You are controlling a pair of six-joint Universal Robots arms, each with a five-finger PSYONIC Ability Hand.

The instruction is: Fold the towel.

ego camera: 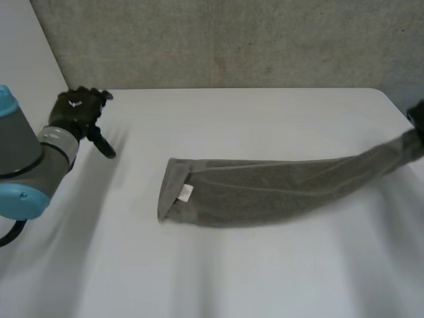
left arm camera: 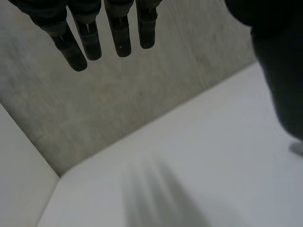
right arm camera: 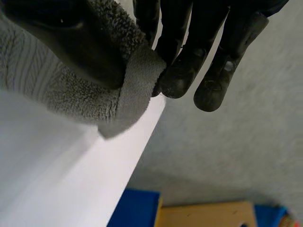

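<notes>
- The towel [ego camera: 265, 192], grey and folded into a long narrow band, lies across the table [ego camera: 265, 119] from just left of its middle out toward 3 o'clock.
- Its 9 o'clock end rests flat, with a small white label [ego camera: 186, 193] showing at the folded edge. Its 3 o'clock end narrows and lifts off the surface.
- In the right wrist view the towel [right arm camera: 61, 90] shows a looped pile and a thick hemmed edge.
- The right robot hand [right arm camera: 189, 47] pinches that lifted end, with the hem squeezed between its thumb and fingertips just over the table's edge [right arm camera: 57, 175].
- In the head view the right robot hand [ego camera: 419, 114] sits at about 2 o'clock from the towel's middle.
- The left robot hand [ego camera: 78, 109] is well apart from the towel, at about 10 o'clock from its middle, near the table's far left corner.
- Its fingers [left arm camera: 90, 38] hang straight and spread with nothing in them, above bare table [left arm camera: 213, 156].
- The table is plain white with a rounded far corner at 1 o'clock.
- A rough grey concrete wall [ego camera: 232, 40] stands behind it at 12 o'clock.
- Past the table's edge lie grey floor [right arm camera: 246, 142], a blue object [right arm camera: 137, 208] and a tan wooden surface [right arm camera: 208, 215].
</notes>
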